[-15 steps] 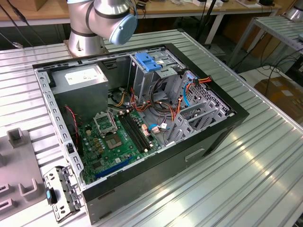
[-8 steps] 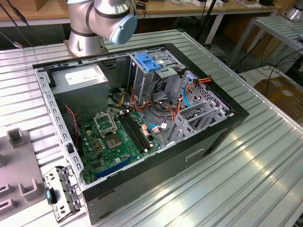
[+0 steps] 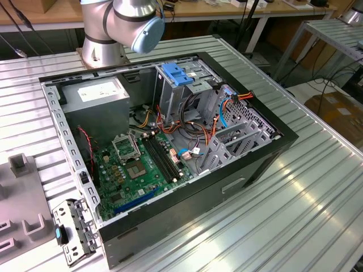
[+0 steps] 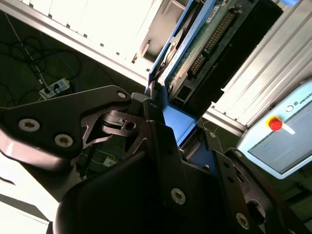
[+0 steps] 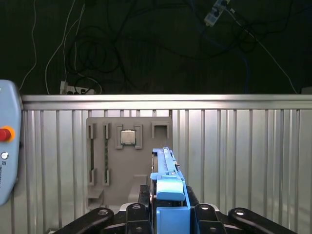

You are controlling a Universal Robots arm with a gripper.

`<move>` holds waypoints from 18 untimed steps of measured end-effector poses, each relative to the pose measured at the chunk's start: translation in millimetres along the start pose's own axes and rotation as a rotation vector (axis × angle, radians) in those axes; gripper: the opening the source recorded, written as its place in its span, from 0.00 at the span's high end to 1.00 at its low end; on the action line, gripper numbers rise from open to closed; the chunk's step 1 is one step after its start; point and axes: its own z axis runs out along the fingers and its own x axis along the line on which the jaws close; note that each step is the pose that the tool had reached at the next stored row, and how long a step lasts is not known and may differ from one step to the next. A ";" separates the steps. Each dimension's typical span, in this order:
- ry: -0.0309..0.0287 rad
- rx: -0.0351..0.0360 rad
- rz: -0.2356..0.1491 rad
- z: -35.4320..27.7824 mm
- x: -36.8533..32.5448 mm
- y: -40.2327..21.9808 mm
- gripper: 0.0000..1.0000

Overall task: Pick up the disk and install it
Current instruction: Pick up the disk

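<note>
**Open case on the bench, disk in the claw**

In the exterior view, a computer case (image 3: 255,164) lies open on the bench (image 3: 317,215), with the arm's base (image 3: 102,48) behind it. Inside, the power supply (image 3: 99,93) sits in the far corner toward the exterior view's left. The motherboard (image 3: 136,170) lies in front of it. The drive cage (image 3: 181,96) stands to the right, with a latch plate (image 3: 177,75) on top. A fixture plate (image 3: 22,209) lies on the bench left of the case. A bracket (image 3: 74,232) lies just beside the case's near corner. In the first wrist view, the disk (image 5: 165,165) stands on edge, clamped in the claw (image 5: 168,212).
</note>
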 end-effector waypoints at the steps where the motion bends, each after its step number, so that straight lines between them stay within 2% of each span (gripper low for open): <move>1: 0.0000 0.0001 0.000 0.0 0.0 -0.8 0.63; 9: 0.0000 0.0001 0.000 0.1 -0.1 -7.1 0.63; 18: 0.0000 0.0000 0.000 0.2 -0.1 -17.1 0.63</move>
